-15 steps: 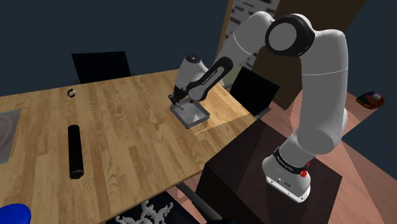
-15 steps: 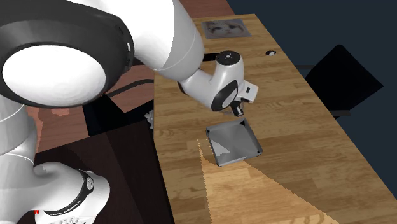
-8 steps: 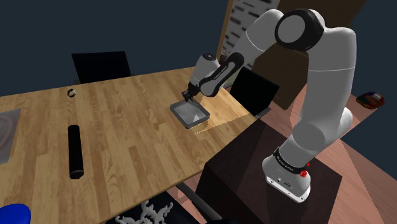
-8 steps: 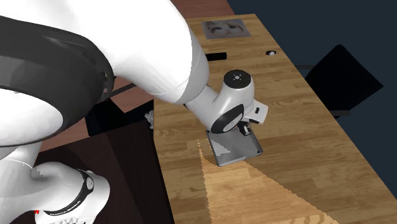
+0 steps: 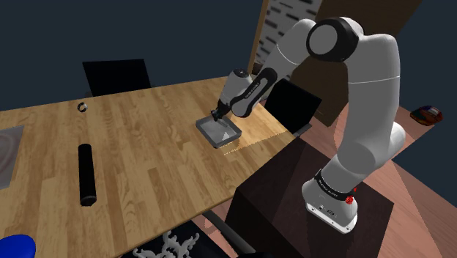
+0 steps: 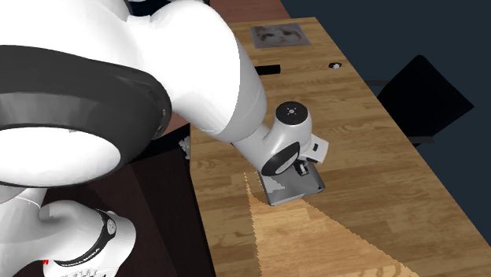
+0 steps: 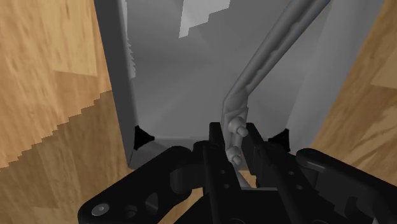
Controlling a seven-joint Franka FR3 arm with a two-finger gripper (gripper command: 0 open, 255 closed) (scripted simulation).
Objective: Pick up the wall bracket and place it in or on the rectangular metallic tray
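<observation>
Since half a second before, the arm's upper joints had swung toward the shoulder view's left and the hand had sunk a little, while the gripper (image 5: pixel 217 114) kept its place over the far left part of the tray (image 5: pixel 228 142). A second before, it had been over the tray's far left part too. The gripper's fingers (image 7: pixel 214 145) stood narrow, only a slim gap apart, and clasped the wall bracket (image 7: pixel 267 57) by its short end, where two small studs showed between them. From its bend, the grey bracket's long arm slanted away from the gripper above the tray's floor; whether its far tip touched the tray could not be told. The tray (image 7: pixel 119 76) was a shallow grey rectangle with low walls, lying on the wooden surface (image 5: pixel 146 146) near its right edge. In the second exterior view the gripper (image 6: pixel 303 168) hung just above the tray (image 6: pixel 299 191), with the hand covering the tray's far half. Well apart, on the left of the surface, lay a black cylinder (image 5: pixel 86 174), and a small ring (image 5: pixel 83 107) sat near the far edge.
</observation>
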